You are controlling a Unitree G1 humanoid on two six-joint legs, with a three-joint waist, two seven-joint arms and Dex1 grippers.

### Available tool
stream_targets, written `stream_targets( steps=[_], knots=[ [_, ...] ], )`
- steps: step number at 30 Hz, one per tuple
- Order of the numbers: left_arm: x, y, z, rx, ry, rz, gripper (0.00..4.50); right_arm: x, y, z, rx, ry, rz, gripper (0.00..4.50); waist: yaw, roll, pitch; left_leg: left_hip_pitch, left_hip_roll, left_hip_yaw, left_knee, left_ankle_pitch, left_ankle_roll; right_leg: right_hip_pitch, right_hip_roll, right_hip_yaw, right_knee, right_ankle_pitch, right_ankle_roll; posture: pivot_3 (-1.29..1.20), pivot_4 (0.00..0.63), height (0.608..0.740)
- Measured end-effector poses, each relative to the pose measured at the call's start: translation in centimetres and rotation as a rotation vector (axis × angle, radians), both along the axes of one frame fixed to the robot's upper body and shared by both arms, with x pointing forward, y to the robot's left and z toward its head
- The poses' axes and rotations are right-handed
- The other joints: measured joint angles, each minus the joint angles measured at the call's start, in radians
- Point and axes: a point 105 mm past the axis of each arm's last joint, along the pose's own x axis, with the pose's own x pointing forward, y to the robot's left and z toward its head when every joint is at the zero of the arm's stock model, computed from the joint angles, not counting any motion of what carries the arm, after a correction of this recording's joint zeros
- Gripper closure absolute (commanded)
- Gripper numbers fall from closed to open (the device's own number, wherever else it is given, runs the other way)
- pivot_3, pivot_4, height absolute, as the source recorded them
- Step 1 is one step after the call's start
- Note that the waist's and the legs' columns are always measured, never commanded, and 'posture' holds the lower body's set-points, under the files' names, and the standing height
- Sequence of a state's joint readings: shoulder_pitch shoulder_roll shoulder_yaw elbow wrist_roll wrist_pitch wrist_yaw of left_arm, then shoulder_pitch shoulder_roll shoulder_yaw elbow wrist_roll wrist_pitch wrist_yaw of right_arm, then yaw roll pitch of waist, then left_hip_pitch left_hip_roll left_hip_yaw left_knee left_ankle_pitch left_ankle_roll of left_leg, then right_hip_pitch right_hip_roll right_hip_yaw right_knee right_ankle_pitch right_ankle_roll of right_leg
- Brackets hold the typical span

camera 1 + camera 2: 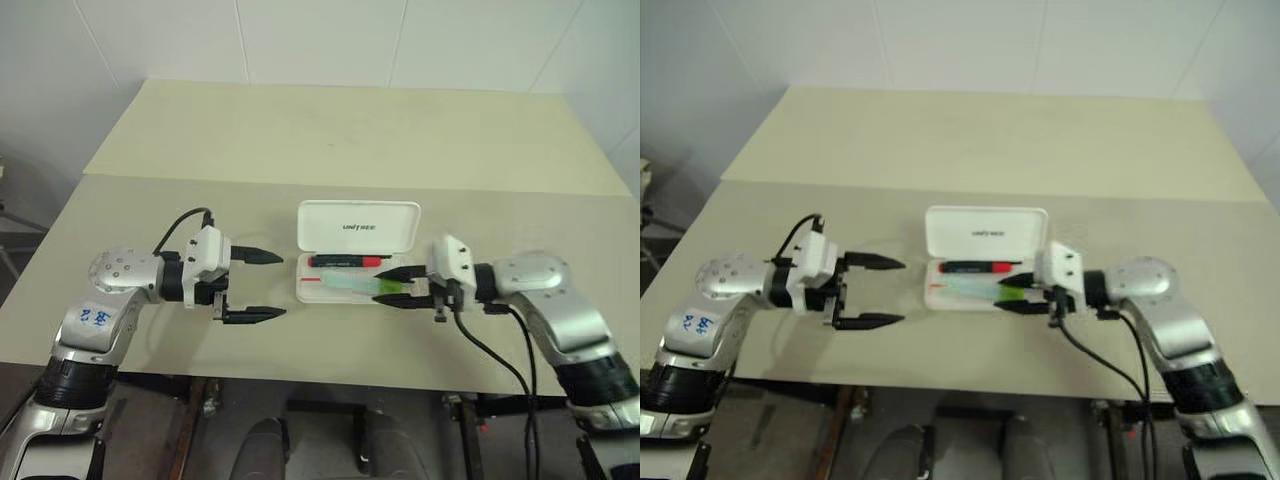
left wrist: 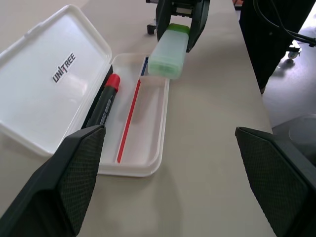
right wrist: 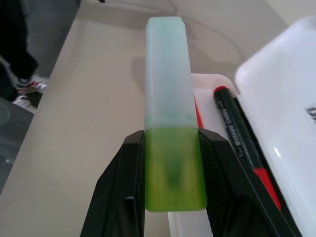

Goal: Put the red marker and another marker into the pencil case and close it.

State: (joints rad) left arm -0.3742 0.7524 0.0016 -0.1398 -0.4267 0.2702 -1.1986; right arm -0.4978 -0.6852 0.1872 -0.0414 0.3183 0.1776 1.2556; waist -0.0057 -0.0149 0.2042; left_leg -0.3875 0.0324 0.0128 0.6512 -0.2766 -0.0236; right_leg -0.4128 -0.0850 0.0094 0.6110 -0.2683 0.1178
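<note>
Two hands and three task items, listed view by view.

Head views. Item one: the pencil case [image 1: 357, 262], white, lying on the desk [image 1: 330, 140] between my arms with its lid swung up and back, so the tray is free to load from above. Item two: the red marker [image 1: 345, 261], already lying in the tray along the hinge side, which leaves the near lane free. Item three: the green highlighter [image 1: 372, 287], held roughly level over the near part of the tray, cap end toward my right hand [image 1: 395, 287], whose fingers clamp it. My left hand [image 1: 262, 285] hangs off the case's other end, apart from it, fingers spread wide and holding nothing; I judge it waits there to steady the case or fold the lid.

Left wrist view. My own two fingers stand far apart at the edges. Beyond them is the tray with its thin red stripe [image 2: 129, 118] and the marker beside the lid. The highlighter's pale end hangs above the far end of the tray, not touching it.

Right wrist view. Both fingers [image 3: 121, 192] press the lime cap from either side; the mint body juts forward, clear to lower into the empty lane. Remaining, by my reckoning: release, then shut the lid.
</note>
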Motion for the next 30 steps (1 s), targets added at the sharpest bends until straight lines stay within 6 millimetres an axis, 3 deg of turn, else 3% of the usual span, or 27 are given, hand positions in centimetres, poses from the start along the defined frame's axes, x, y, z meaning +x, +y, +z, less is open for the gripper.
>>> stream_targets(
  steps=[8,30],
  knots=[
    [-0.5,0.1,-0.1,0.006,-0.013,0.019,0.0,2.1,1.7,-2.1,-0.036,0.017,0.057,3.38,0.001,0.0,0.0,0.0,0.0,0.0,0.0,0.0,0.0,0.0,0.0,0.0,0.001,0.0,0.0,0.0,0.15,0.74],
    [-0.7,0.0,-0.2,0.004,-0.009,0.046,0.0,3.5,2.8,-2.9,-0.066,-0.007,0.094,3.38,-0.008,0.0,0.0,0.0,0.0,0.0,0.0,0.0,0.0,0.0,0.0,0.0,0.002,0.0,0.0,0.0,0.15,0.74]
  ],
)
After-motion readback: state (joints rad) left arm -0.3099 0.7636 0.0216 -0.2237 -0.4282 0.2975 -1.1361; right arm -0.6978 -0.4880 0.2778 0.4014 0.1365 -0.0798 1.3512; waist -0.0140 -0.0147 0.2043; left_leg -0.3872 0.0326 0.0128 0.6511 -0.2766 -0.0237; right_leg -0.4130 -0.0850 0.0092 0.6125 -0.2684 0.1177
